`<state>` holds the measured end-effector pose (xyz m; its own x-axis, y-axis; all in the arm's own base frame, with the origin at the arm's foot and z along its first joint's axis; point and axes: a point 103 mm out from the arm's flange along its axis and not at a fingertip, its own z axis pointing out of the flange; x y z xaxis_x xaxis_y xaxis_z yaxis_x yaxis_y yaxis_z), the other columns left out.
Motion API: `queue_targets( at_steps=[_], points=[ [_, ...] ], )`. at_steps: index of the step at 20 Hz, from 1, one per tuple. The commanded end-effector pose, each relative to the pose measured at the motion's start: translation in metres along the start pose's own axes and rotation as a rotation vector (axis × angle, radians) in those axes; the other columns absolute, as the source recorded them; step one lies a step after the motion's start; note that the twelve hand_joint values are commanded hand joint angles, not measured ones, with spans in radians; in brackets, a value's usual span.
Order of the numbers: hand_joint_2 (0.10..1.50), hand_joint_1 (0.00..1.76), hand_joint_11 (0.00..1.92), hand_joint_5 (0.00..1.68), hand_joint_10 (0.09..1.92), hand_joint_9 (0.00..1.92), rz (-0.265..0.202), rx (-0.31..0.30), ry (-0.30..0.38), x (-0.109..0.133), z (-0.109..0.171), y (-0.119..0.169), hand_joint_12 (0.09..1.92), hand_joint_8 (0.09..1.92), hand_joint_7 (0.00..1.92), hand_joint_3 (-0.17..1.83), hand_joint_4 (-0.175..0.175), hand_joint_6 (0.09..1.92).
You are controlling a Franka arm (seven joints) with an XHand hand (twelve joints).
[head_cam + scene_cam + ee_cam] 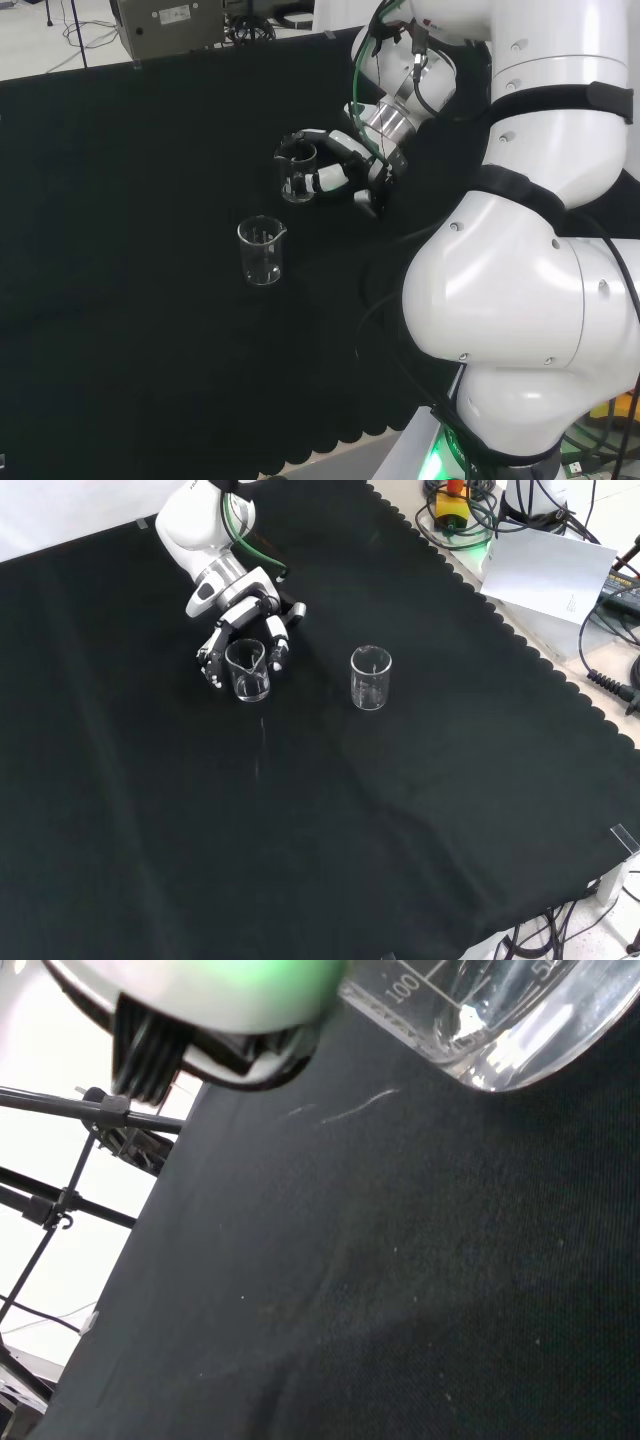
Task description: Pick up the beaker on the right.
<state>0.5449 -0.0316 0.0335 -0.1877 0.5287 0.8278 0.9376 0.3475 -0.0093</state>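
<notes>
Two clear glass beakers are on the black cloth. The hand (345, 168) (243, 615) has its fingers curled round one beaker (297, 173) (248, 671), with fingers showing on both sides of the glass. In the front view this beaker is the left one. In the wrist view its graduated base (500, 1020) is close beside a blurred white part of the hand (215, 1010). I cannot tell whether the base rests on the cloth. The other beaker (262, 250) (370, 677) stands upright and apart from the hand, nearer in the head view.
The arm's big white links (530, 250) stand at the head view's right. A grey box (165, 25) sits past the cloth's far edge. In the front view a white sheet (550, 570) and cables (610, 670) lie beyond the scalloped cloth edge at the right.
</notes>
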Motion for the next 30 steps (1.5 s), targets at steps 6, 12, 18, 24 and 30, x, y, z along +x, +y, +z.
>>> queue_targets(
  at_steps=[6,12,18,24,30],
  points=[
    [0.54,1.03,0.27,0.67,0.55,0.71,0.022,-0.021,-0.013,0.002,0.000,0.003,1.34,0.65,0.59,0.66,0.016,0.74],
    [0.74,1.26,1.17,1.30,0.28,1.36,0.076,-0.141,-0.106,0.009,-0.009,0.002,0.86,0.30,1.37,0.44,0.058,0.51],
    [0.78,1.31,1.33,1.40,0.09,1.56,0.042,-0.237,-0.135,0.019,-0.029,-0.003,0.72,0.09,1.52,0.33,-0.090,0.30],
    [0.79,1.32,1.37,1.46,0.09,1.65,-0.002,-0.245,-0.197,0.038,-0.062,-0.009,0.68,0.09,1.55,0.31,-0.175,0.16],
    [0.79,1.32,1.36,1.46,0.09,1.68,0.004,-0.185,-0.253,0.054,-0.079,-0.021,0.68,0.09,1.55,0.31,-0.175,0.16]
  ],
)
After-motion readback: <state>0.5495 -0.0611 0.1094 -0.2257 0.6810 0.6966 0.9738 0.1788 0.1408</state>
